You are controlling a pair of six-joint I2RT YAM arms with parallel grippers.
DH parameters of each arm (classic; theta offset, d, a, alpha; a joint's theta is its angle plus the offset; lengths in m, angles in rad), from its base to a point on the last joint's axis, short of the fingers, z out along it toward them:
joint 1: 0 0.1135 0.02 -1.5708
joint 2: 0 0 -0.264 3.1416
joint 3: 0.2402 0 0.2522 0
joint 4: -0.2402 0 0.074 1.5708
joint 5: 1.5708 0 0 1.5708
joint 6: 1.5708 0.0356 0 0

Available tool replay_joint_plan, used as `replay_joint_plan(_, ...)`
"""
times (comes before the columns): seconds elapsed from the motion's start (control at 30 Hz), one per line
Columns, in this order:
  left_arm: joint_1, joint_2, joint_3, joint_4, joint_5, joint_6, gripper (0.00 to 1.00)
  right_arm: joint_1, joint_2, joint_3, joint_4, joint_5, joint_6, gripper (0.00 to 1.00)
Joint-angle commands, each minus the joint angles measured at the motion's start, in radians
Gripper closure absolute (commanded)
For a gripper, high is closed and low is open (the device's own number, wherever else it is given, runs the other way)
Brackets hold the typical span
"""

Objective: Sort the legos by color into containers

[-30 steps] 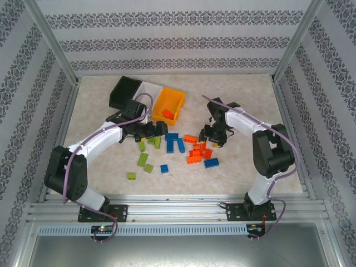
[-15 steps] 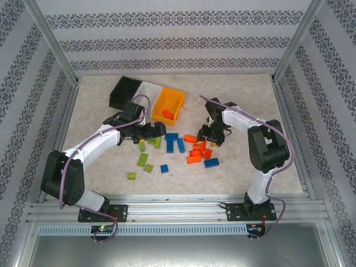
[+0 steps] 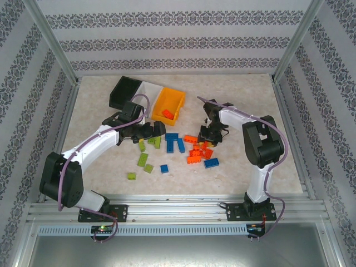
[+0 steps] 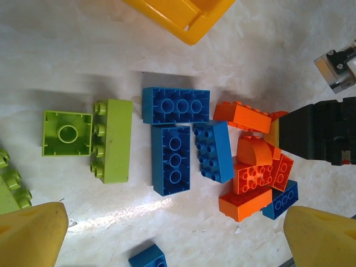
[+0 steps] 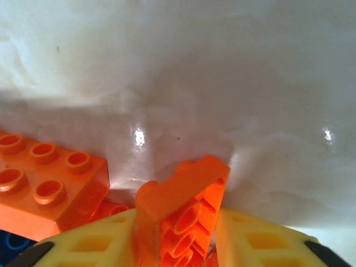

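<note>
While the right gripper [image 5: 178, 236] sits at the 2 o'clock edge of the scattered brick pile, its yellow fingers [image 5: 261, 242] press both sides of a small, tilted orange-red plastic studded brick [image 5: 181, 203]. A larger orange-red brick [image 5: 44, 186] lies flat at its 9 o'clock. The left gripper [image 4: 178, 233] hangs spread wide and empty at the pile's 10 o'clock, above three blue plastic bricks [image 4: 171, 158] and two lime green bricks [image 4: 114, 140]. At the pile's 11 o'clock, on the pale marbled table [image 3: 250, 100], stand a black plastic bin [image 3: 123, 92], a white bin [image 3: 150, 89] and an orange-yellow bin [image 3: 167, 102], joined in a row.
</note>
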Motion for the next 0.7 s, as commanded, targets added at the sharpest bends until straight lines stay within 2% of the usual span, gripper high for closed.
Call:
replay_joint_plan(0.0,-0.008,-0.032,-0.014,-0.012,-0.016,-0.006,0.0,-0.017,-0.005,0.004,0.002,0.0,0.013,0.71)
replay_joint_plan(0.17,-0.008,-0.031,-0.017,-0.009,-0.013,-0.002,0.0,-0.039,-0.034,-0.003,-0.002,0.008,0.013,0.79)
replay_joint_plan(0.47,-0.008,-0.022,-0.01,-0.006,-0.01,0.009,0.0,-0.076,-0.102,0.001,-0.019,0.02,0.021,0.79)
replay_joint_plan(0.67,-0.007,-0.019,0.009,-0.02,-0.013,0.028,0.0,-0.079,-0.128,0.068,-0.048,0.01,0.032,0.79)
